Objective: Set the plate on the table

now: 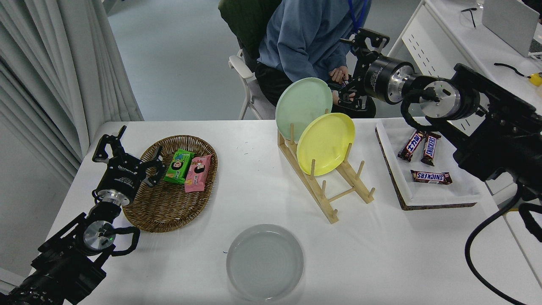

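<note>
Lying flat, plate far from right hand.

You can read "SNICKERS" on the chocolate bar lying in the white tray; other print stays illegible.

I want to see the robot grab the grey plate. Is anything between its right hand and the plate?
Yes. The right hand is up beyond the table's far edge, and the rack with the green plate and yellow plate stands between it and the grey plate, which already lies flat on the table.
</note>
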Motion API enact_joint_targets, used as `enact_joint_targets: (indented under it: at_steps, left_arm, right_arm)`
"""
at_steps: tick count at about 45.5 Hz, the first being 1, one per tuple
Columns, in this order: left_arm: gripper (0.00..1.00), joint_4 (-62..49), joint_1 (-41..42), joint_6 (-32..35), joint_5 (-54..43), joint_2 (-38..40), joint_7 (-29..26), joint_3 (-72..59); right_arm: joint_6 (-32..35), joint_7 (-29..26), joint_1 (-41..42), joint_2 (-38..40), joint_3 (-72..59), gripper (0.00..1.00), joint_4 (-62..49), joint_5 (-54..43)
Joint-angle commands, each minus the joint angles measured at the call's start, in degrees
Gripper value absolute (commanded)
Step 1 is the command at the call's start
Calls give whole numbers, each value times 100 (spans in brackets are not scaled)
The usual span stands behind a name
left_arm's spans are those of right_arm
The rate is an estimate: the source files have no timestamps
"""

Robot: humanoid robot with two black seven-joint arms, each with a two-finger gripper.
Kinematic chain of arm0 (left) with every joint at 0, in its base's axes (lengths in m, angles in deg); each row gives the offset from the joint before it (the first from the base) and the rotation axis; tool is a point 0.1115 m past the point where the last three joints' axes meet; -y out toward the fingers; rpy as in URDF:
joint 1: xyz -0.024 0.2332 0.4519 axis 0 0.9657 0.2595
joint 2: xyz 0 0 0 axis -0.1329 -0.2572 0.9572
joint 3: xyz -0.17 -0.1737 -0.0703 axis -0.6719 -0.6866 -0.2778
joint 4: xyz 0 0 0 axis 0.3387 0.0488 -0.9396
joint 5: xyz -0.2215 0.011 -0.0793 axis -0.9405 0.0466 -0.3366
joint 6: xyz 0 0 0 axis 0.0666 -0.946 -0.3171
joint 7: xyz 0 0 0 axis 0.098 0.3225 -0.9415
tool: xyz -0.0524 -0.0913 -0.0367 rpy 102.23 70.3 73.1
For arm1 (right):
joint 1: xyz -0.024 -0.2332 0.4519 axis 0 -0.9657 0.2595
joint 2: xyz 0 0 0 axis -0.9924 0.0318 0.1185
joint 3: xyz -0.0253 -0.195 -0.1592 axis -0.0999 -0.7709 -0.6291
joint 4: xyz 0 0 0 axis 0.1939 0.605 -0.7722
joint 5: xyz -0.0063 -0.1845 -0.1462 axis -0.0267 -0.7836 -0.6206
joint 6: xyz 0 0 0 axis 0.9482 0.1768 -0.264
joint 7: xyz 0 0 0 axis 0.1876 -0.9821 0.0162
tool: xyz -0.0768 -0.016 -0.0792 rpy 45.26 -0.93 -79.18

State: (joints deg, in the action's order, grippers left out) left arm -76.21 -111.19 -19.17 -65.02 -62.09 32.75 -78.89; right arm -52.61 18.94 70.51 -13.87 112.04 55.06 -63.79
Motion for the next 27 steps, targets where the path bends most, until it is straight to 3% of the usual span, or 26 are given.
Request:
enact_joint_targets:
  at_steps: [1,13,27]
  left_arm:
    - [100,5,0,0,0,0,0,-3]
    - [100,5,0,0,0,0,0,-3]
    - [100,5,0,0,0,0,0,-3]
  right_arm:
    - [28,573,-606,206,1042,100,-112,-500]
    - [54,1821,-1678,180,1764,100,-103,-509]
    - [63,2120,-2592,145,2036,100,-103,-799]
